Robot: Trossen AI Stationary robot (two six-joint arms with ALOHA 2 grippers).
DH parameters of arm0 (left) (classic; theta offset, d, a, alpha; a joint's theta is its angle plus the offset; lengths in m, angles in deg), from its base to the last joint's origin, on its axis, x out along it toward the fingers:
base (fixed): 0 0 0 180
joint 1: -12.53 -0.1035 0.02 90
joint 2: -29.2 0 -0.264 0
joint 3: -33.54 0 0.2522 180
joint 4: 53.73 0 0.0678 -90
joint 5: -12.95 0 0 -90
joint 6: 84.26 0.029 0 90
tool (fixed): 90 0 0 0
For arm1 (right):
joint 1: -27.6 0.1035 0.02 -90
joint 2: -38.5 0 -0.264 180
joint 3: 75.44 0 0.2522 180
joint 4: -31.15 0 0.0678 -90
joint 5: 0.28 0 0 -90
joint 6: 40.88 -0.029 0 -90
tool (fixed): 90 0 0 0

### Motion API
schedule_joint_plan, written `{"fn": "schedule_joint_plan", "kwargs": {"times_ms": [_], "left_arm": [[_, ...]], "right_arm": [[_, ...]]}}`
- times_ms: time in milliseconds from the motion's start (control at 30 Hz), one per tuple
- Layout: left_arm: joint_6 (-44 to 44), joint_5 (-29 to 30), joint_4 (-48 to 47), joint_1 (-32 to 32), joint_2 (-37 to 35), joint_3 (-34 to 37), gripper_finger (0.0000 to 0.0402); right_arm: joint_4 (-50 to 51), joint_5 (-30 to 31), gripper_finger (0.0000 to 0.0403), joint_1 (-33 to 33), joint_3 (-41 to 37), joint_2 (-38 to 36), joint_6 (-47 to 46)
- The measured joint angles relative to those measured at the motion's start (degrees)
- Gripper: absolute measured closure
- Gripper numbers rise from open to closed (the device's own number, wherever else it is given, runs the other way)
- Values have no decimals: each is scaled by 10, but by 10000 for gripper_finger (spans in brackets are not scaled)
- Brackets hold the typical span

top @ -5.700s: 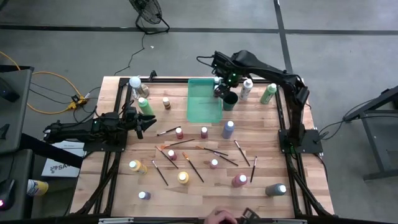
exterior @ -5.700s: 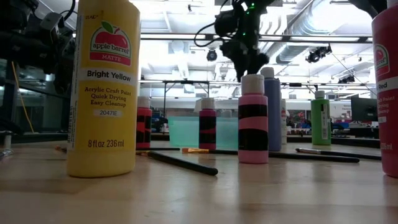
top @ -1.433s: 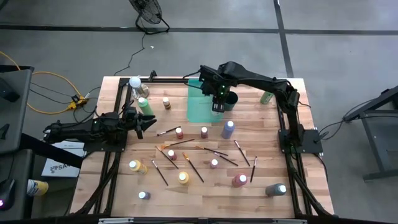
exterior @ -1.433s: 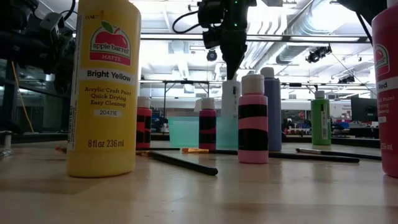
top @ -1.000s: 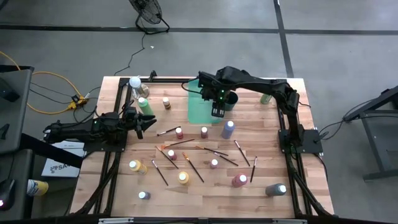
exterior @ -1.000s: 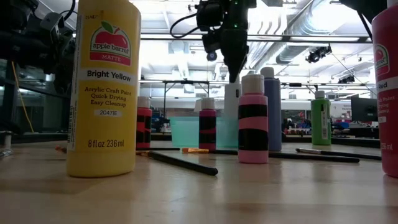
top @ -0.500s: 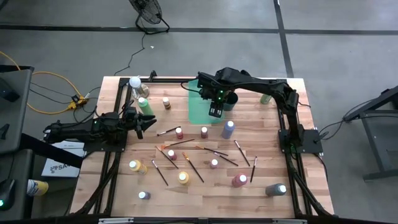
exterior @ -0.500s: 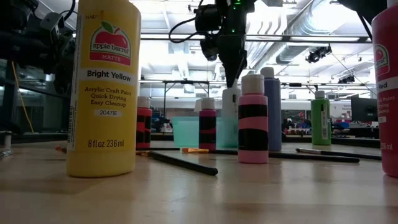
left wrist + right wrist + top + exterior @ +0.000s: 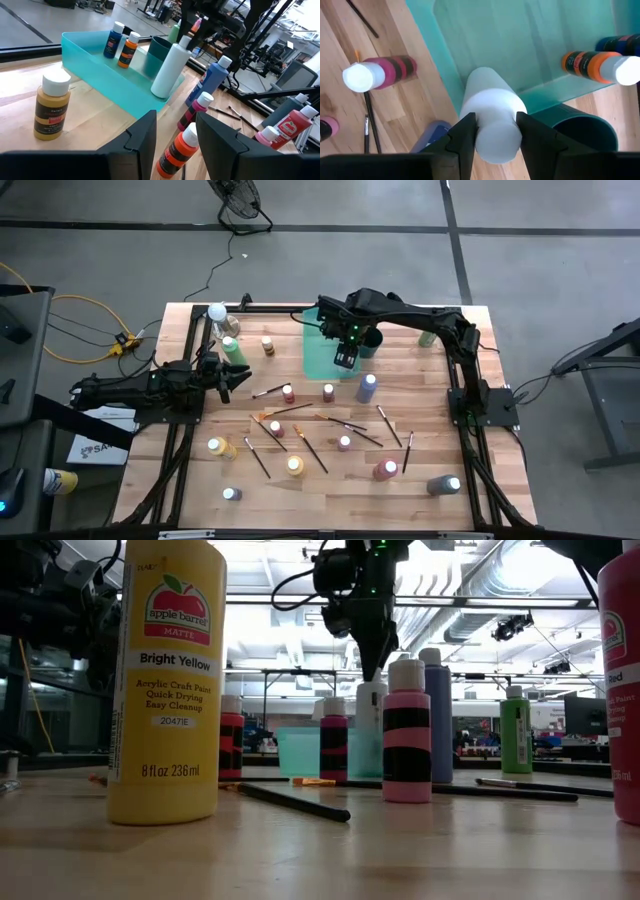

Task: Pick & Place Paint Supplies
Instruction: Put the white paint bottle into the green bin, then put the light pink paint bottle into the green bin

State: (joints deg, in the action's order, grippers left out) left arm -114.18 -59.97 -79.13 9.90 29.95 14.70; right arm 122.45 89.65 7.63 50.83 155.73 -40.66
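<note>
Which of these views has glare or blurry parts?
Low view: bright ceiling lights wash out the background, and the near yellow bottle looms large. Right wrist view: the white bottle in the right gripper is soft and close; the pink bottle's cap glares.

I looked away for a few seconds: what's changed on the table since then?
The right gripper carried a white bottle from the table's back right corner over to the teal tray and now holds it upright, its base resting in the tray's corner. The left gripper kept waiting at the left edge; the other bottles and the brushes lie where they were.
</note>
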Motion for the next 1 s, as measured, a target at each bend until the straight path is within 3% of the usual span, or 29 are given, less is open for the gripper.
{"fn": "schedule_joint_plan", "kwargs": {"times_ms": [333,567,800,1000], "left_arm": [[0,0,0,0,0,0,266],[0,0,0,0,0,0,266],[0,0,0,0,0,0,266],[0,0,0,0,0,0,266]], "right_arm": [[13,0,231,0,-2,-1,-17],[18,1,176,0,-2,-11,-28],[6,0,122,0,-2,-48,-19],[1,3,108,5,-2,-92,-19]]}}
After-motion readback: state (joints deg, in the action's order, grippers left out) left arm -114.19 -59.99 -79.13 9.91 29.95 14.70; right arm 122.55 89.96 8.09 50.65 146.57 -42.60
